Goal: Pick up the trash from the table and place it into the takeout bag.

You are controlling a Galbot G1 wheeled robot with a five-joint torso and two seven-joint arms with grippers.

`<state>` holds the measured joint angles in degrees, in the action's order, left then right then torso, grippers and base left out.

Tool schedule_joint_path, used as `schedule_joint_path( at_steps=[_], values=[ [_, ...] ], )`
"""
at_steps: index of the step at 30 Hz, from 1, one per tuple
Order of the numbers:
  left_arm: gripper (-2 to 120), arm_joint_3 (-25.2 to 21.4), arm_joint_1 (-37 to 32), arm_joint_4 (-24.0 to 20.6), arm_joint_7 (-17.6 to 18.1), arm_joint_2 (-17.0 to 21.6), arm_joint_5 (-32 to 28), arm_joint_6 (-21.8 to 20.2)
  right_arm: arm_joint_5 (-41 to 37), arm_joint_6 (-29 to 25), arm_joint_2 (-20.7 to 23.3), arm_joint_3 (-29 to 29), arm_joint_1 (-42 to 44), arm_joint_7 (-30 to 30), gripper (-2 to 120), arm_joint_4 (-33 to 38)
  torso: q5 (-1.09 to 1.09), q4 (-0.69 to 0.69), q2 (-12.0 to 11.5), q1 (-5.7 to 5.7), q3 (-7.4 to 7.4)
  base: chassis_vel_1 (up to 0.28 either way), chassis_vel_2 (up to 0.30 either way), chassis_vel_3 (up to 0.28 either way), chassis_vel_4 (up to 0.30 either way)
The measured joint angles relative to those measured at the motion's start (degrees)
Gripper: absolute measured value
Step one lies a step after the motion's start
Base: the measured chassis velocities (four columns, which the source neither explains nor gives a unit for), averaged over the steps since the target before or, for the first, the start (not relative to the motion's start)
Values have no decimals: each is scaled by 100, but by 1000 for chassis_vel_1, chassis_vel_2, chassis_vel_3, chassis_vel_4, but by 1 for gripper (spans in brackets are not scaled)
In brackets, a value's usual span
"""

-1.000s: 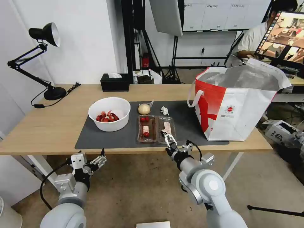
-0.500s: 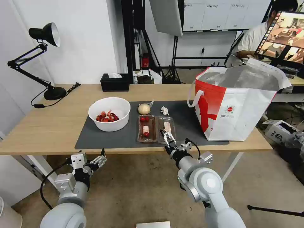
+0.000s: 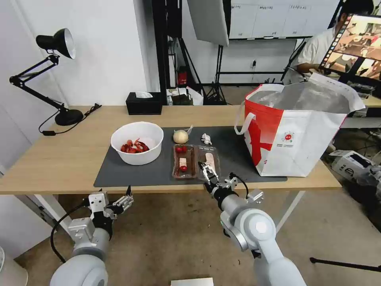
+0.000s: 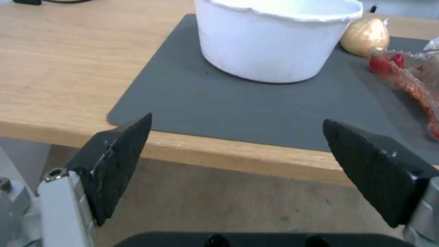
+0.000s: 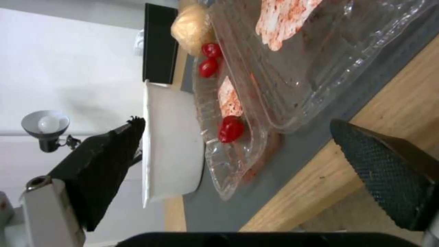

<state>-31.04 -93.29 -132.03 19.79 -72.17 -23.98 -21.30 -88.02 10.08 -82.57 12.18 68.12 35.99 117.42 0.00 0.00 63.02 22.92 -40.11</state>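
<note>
Reaching forward over the near table edge, right gripper (image 3: 207, 170) creeps a bit further than a second ago, now over the near end of the right-hand clear tray (image 3: 208, 157). Jaws wide open, holding nothing; right wrist view shows both pads spread with the tray's near rim between them but not touching yet. Judgement: approach for the first pick is nearly done, closing on the tray rim looks like the step in hand.

Left gripper (image 3: 123, 201) is parked in front of the table edge on the robot's left, same spot as before, jaws open and empty; left wrist view looks down at the mat's (image 4: 256, 109) near corner.

Nothing on the table (image 3: 59, 159) has shifted. White bowl (image 3: 137, 142) with red shellfish scraps sits on the left part of the dark grey mat. Left-hand clear tray (image 3: 183, 161) with small red pieces lies just beside the right-hand one, touching or nearly so. Beige ball (image 3: 180, 136) and crumpled white wrapper (image 3: 206, 139) sit behind the trays. Takeout bag (image 3: 295, 131) stands open at the right end of the table, foil lining showing, well apart from the trays.

No trash in the bag so far as visible, so the task is at the start. Risk, judged: thin flexible tray could buckle or tip its food bits when gripped by one rim.
</note>
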Motion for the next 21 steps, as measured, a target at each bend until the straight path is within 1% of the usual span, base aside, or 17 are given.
schedule_joint_path(
  at_steps=[21],
  values=[
    [100,-14,9,19,-2,-9,-1,10,24,3,-113,14,-176,-45,100,-264,0,0,0,0,0,0,0,0,0]
  ],
)
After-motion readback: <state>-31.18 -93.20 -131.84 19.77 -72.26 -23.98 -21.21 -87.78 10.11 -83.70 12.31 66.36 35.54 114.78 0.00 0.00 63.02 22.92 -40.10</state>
